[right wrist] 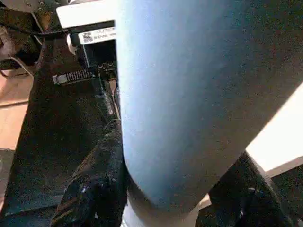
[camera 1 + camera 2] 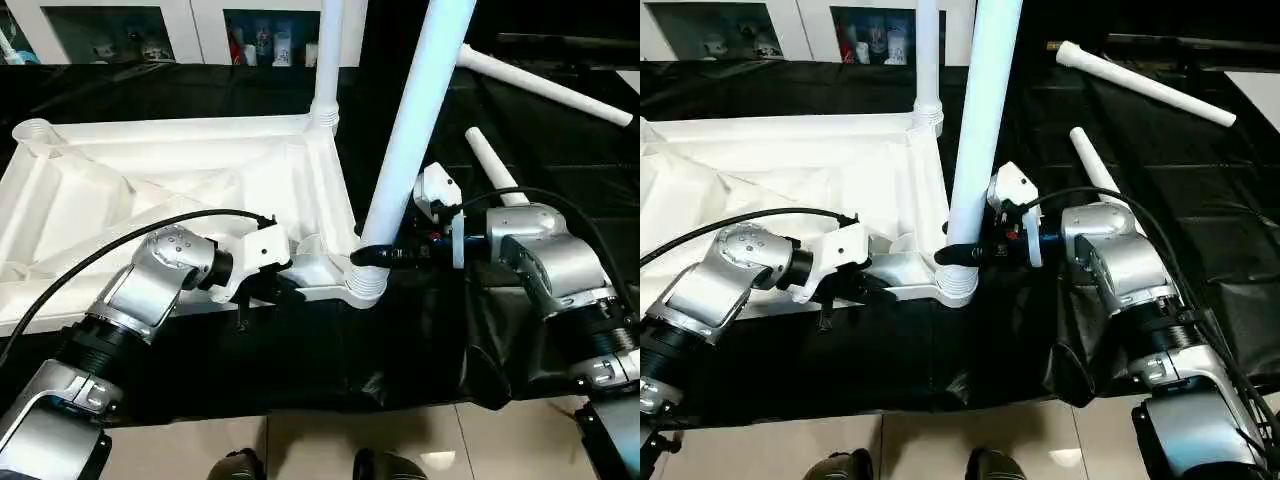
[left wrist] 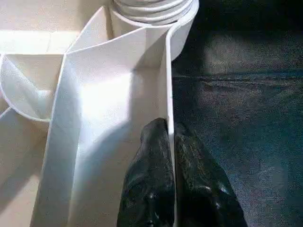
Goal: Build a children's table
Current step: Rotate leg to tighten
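left wrist view has the left gripper (image 3: 170,142) with jaws pinched shut on the thin rim wall of the table top (image 2: 200,190). beside it, the right gripper (image 2: 372,256) clasps the leg (image 2: 410,130) just above the near corner socket (image 2: 366,287). light, stiff, slick plastic, i judge; grip low.

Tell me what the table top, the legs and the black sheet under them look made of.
Table top: apparently moulded white plastic, semi-gloss; thin ribs and round corner sockets. Legs, such as the one the right gripper clamps: smooth white tubes, probably plastic, soft sheen. Black sheet: looks like thin plastic film or coated fabric; creased, glossy highlights.
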{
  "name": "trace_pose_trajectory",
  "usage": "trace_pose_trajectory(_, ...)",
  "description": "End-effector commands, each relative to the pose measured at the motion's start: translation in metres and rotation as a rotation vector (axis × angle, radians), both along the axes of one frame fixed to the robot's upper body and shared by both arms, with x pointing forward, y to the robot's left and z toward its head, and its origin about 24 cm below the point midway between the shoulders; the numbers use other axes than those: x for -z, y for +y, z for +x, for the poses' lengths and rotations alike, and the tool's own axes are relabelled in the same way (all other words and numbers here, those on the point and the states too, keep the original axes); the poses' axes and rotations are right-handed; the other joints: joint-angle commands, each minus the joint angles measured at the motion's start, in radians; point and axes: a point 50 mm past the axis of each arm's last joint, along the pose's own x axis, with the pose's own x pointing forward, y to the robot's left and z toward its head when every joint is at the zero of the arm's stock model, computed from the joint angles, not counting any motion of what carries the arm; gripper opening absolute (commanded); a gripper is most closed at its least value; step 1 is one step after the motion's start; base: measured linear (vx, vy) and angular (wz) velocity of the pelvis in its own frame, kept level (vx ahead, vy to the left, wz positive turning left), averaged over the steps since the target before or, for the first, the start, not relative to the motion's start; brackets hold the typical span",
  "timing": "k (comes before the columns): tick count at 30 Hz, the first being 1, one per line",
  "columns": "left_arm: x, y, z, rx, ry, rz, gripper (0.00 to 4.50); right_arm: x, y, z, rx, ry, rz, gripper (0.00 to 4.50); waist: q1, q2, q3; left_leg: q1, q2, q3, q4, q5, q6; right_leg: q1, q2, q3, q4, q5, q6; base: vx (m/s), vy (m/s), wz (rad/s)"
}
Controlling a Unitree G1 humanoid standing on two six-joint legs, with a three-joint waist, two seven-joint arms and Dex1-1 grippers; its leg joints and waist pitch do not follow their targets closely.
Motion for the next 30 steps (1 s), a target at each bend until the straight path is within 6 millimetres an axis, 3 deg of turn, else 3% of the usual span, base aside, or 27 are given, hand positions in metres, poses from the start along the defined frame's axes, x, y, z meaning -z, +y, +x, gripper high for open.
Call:
trace_pose_trajectory(1, -0.004, -0.001, 0.0, 0.041, -0.014, 0.003, 0.0, 0.076, -0.03, -0.015, 0.173, 0.183, -0.291, 1.84, 0.001, 0.013, -0.059, 0.011, 0.053, -0.008, -0.057, -0.07, 0.1, 0.05, -0.065, 0.043, -0.048, 0.031, -0.273, 0.0, 0.0, 0.0)
trace_pose_trajectory(3, -0.005, -0.002, 0.001, 0.033, -0.019, -0.005, 0.0, 0.075, -0.03, -0.01, 0.256, 0.165, -0.238, 1.84, 0.0, 0.013, -0.056, 0.014, 0.053, -0.008, -0.062, -0.106, 0.087, 0.048, -0.064, 0.043, -0.054, -0.017, -0.266, 0.0, 0.0, 0.0)
trace_pose_trajectory(6, -0.005, -0.002, 0.001, 0.031, -0.019, -0.011, 0.0, 0.074, -0.031, -0.008, 0.313, 0.164, -0.186, 1.84, -0.004, 0.011, -0.05, 0.014, 0.053, -0.014, -0.073, -0.211, 0.038, 0.047, -0.067, 0.045, -0.07, -0.185, -0.232, 0.0, 0.0, 0.0)
trace_pose_trajectory(7, -0.005, -0.002, 0.001, 0.028, -0.02, -0.014, 0.0, 0.072, -0.033, -0.008, 0.351, 0.17, -0.137, 1.84, -0.003, 0.017, -0.051, 0.016, 0.055, -0.016, -0.077, -0.233, 0.024, 0.045, -0.069, 0.045, -0.074, -0.233, -0.219, 0.0, 0.0, 0.0)
trace_pose_trajectory(9, -0.005, -0.002, 0.001, 0.022, -0.023, -0.021, 0.0, 0.072, -0.036, -0.012, 0.381, 0.175, -0.086, 1.84, -0.002, 0.015, -0.05, 0.019, 0.055, -0.016, -0.079, -0.251, 0.014, 0.041, -0.068, 0.047, -0.079, -0.259, -0.205, 0.0, 0.0, 0.0)
trace_pose_trajectory(13, -0.004, -0.003, 0.001, 0.018, -0.023, -0.028, 0.0, 0.075, -0.041, -0.019, 0.433, 0.193, -0.016, 1.84, 0.0, 0.018, -0.053, 0.02, 0.055, -0.014, -0.078, -0.236, 0.018, 0.04, -0.065, 0.049, -0.078, -0.202, -0.205, 0.0, 0.0, 0.0)
trace_pose_trajectory(14, -0.004, -0.003, 0.001, 0.017, -0.023, -0.028, 0.0, 0.076, -0.042, -0.02, 0.443, 0.196, -0.01, 1.84, 0.001, 0.015, -0.054, 0.021, 0.054, -0.011, -0.076, -0.231, 0.025, 0.038, -0.064, 0.05, -0.077, -0.175, -0.216, 0.0, 0.0, 0.0)
trace_pose_trajectory(16, -0.004, -0.003, 0.002, 0.016, -0.024, -0.03, 0.0, 0.079, -0.044, -0.022, 0.467, 0.202, 0.006, 1.84, 0.001, 0.016, -0.054, 0.015, 0.051, -0.01, -0.074, -0.201, 0.037, 0.041, -0.063, 0.049, -0.073, -0.149, -0.221, 0.0, 0.0, 0.0)
trace_pose_trajectory(19, -0.004, -0.003, 0.002, 0.013, -0.024, -0.029, 0.0, 0.086, -0.048, -0.028, 0.49, 0.214, 0.003, 1.84, 0.004, 0.018, -0.053, 0.016, 0.052, -0.01, -0.073, -0.199, 0.039, 0.041, -0.064, 0.049, -0.074, -0.148, -0.222, 0.0, 0.0, 0.0)
trace_pose_trajectory(26, -0.004, -0.002, 0.003, 0.019, -0.025, -0.018, 0.0, 0.089, -0.038, -0.038, 0.398, 0.197, -0.069, 1.84, 0.003, 0.021, -0.053, 0.015, 0.052, -0.011, -0.075, -0.195, 0.038, 0.042, -0.063, 0.047, -0.074, -0.144, -0.216, 0.0, 0.0, 0.0)
trace_pose_trajectory(30, -0.004, -0.001, 0.003, 0.024, -0.03, -0.009, 0.0, 0.088, -0.029, -0.042, 0.315, 0.192, -0.112, 1.84, 0.003, 0.016, -0.052, 0.013, 0.051, -0.011, -0.074, -0.183, 0.043, 0.043, -0.063, 0.048, -0.073, -0.145, -0.207, 0.0, 0.0, 0.0)
